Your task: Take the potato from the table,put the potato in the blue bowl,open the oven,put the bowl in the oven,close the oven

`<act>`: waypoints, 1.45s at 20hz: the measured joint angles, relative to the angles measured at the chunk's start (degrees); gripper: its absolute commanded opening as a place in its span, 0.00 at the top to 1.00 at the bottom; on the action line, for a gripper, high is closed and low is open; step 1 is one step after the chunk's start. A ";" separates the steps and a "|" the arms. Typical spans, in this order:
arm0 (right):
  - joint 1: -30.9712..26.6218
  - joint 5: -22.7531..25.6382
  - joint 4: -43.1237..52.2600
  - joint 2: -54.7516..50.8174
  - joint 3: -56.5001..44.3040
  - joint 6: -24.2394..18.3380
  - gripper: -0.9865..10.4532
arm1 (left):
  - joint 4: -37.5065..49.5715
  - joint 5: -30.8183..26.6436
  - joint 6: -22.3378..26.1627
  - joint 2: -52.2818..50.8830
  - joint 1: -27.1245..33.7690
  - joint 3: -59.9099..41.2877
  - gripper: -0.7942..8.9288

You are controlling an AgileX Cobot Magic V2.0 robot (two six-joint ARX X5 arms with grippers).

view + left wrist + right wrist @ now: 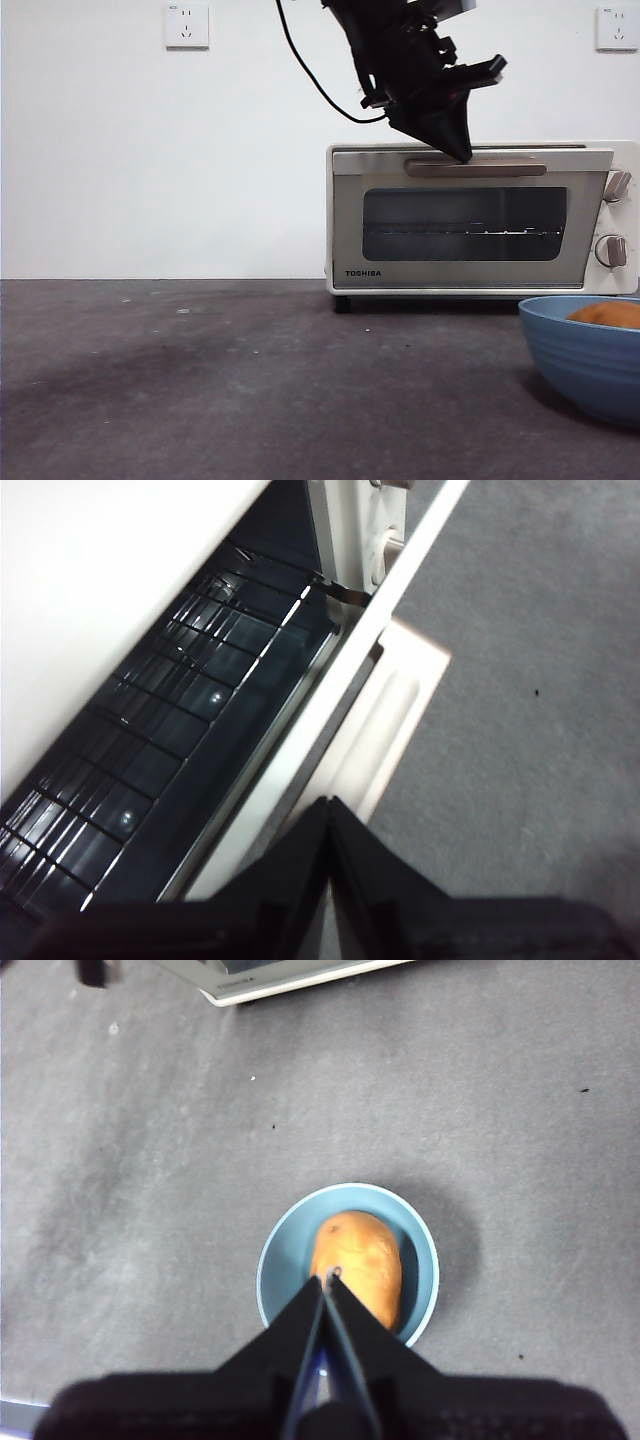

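Observation:
The cream-white oven [480,220] stands at the back right of the table [200,380]. Its door is ajar at the top, and the left wrist view shows the rack inside through the gap. My left gripper [460,152] [328,805] is shut, with its tip against the door's upper edge by the tan handle [475,168] [390,710]. The blue bowl [580,360] [285,1260] sits at the front right with the potato [608,315] [358,1255] inside. My right gripper [328,1280] hangs shut above the bowl and holds nothing.
Two knobs [612,218] sit on the oven's right side. A white wall with two sockets [187,25] rises behind the table. A black cable [310,70] hangs from the left arm.

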 measured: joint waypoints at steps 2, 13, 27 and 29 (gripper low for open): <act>0.00 0.02 -0.81 -0.20 0.00 0.20 0.92 | 1.16 -2.78 -1.01 0.11 -0.55 0.00 0.92; 0.00 0.00 -1.03 -0.17 0.00 0.22 0.92 | 9.35 -7.72 -4.37 -6.14 -2.93 -13.92 0.92; 0.00 -0.04 -1.33 -0.17 0.00 0.22 0.92 | 17.31 -6.80 -7.06 -15.69 -3.13 -38.60 0.92; 0.00 -0.04 -1.36 -0.17 0.00 0.22 0.92 | 17.31 -6.99 -7.06 -15.63 -3.37 -39.89 0.92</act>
